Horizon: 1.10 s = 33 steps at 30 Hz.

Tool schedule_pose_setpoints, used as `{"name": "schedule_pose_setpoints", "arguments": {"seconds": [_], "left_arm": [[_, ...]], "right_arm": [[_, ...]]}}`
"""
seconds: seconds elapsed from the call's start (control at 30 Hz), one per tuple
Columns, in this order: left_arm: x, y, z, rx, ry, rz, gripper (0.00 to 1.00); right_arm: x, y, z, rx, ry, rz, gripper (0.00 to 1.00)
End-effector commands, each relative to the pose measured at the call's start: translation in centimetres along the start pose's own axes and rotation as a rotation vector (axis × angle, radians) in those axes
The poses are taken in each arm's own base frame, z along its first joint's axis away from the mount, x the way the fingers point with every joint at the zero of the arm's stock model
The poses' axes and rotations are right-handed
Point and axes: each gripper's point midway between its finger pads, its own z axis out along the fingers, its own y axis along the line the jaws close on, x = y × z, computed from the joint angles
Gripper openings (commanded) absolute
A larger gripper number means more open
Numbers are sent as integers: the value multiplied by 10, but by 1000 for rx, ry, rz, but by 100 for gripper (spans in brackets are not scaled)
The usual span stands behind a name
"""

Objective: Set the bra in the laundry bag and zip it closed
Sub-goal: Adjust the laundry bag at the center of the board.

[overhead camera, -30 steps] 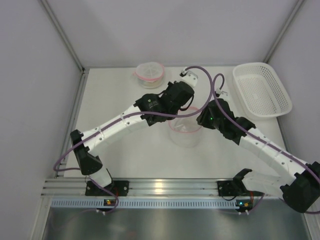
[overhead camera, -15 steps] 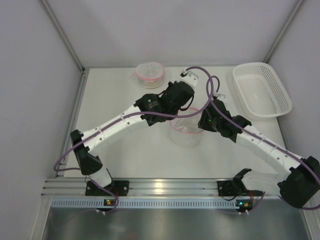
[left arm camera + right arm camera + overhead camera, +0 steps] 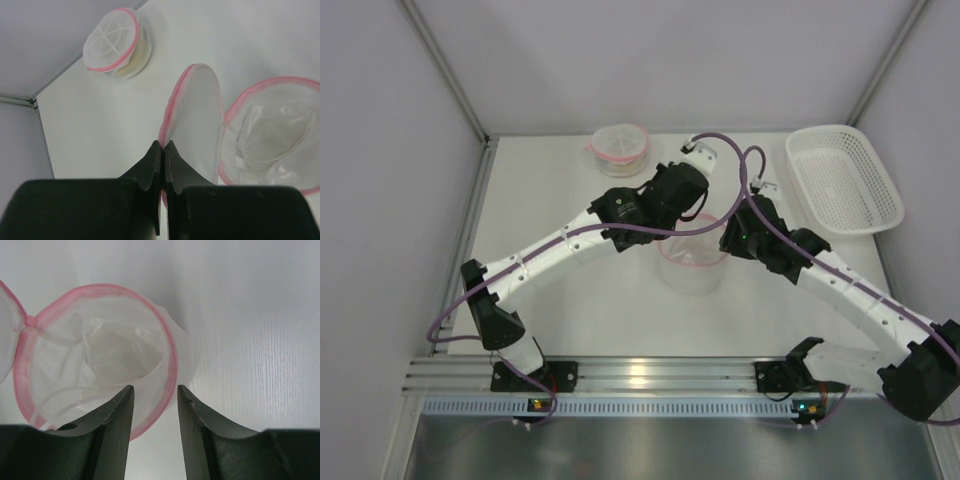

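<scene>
Both arms are working at the open laundry bag (image 3: 170, 355) in the middle of the surface (image 3: 570, 320).
The left fingers (image 3: 163, 146) are pinching the bag's pink-edged lid flap (image 3: 197, 110). The right fingers (image 3: 187, 405) are standing apart over the rim, gripping nothing. The bra (image 3: 120, 357) is lying inside the bag.

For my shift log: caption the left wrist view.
Shut left jaws pinch the open lid of the laundry bag; bra inside.

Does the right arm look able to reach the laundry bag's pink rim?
Probably yes: the right gripper hangs open over the rim, nothing between; the left gripper pinches the lid aside.
</scene>
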Motion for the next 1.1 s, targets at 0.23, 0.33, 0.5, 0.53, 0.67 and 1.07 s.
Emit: {"name": "schedule_pose_setpoints", "arguments": {"seconds": [0.23,0.33,0.5,0.53,0.67,1.07], "left_arm": [[-18,10,-11,-10,-68,-42,0],[-18,8,-10,-3,-67,-42,0],[-18,-6,-7,45,-61,-70,0],[-16,-9,-4,48,-57,-73,0],[-9,-40,1,41,-38,-39,0],[-6,-87,-7,154,-30,-106,77]], "right_arm": [[5,-3,23,36,22,-32,22],[-2,1,18,23,6,-39,2],[-21,13,0,-43,-61,11,0],[-27,15,-8,-70,-85,31,0],[-30,14,-15,-99,-132,91,0],[-14,-4,-12,-80,-145,148,0]]}}
